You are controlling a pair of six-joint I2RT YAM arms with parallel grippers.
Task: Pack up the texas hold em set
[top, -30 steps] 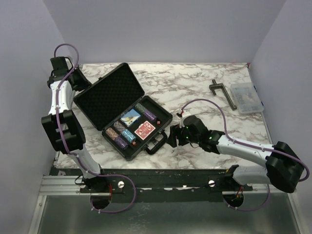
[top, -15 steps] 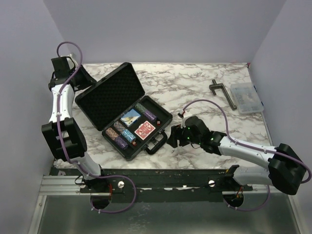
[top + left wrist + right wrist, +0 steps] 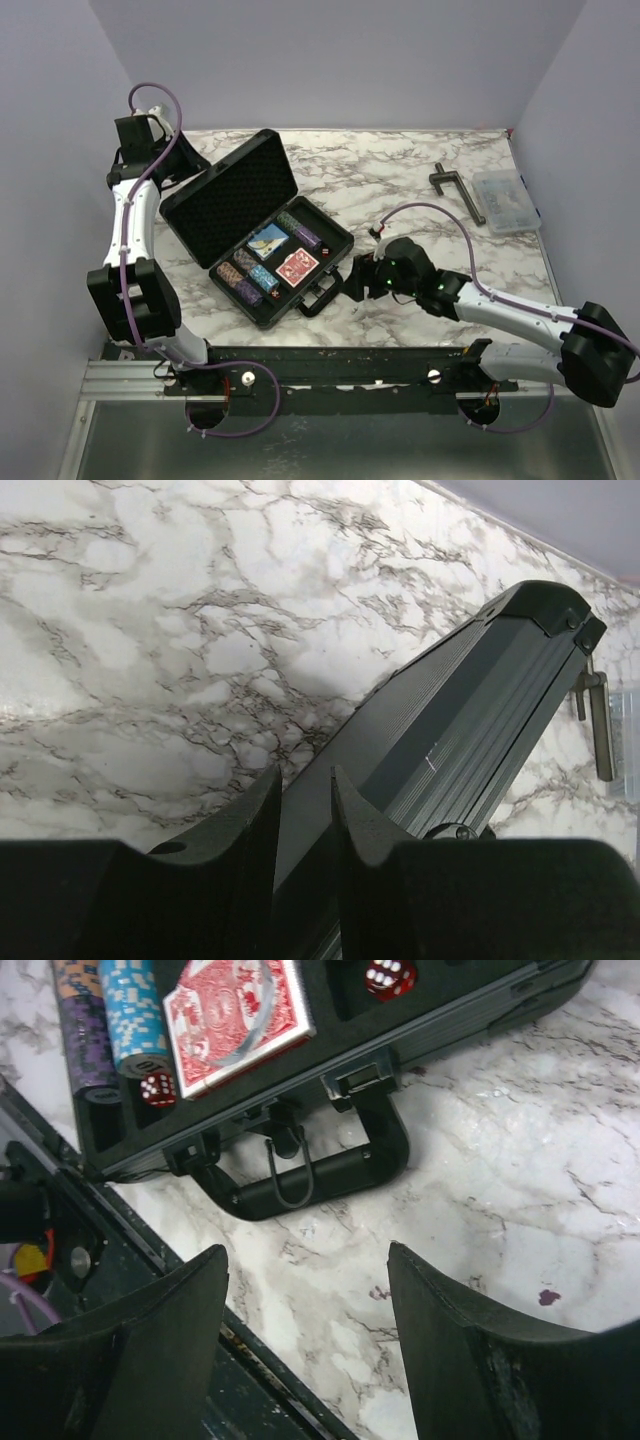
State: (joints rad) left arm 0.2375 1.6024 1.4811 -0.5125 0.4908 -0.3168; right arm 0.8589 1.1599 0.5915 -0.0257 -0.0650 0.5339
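Steeper than a second ago, the lid (image 3: 235, 195) of the hard case (image 3: 262, 305) rises, its rim clamped in the left claw (image 3: 305, 810) — a slip would drop it back open. At the tabletop's (image 3: 400, 180) 8 o'clock, the case holds chip stacks (image 3: 245, 275), card decks (image 3: 296, 266) and dice (image 3: 385, 975) — the right claw (image 3: 305, 1280) gapes at its 4 o'clock.

Pale lavender walls (image 3: 340, 60) enclose a grey-veined marble table (image 3: 400, 170) — evenly lit.

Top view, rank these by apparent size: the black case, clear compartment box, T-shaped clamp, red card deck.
1. black case, by far the largest.
2. clear compartment box.
3. T-shaped clamp and red card deck: unsure. The clamp is longer but thin, the deck shorter but wider.
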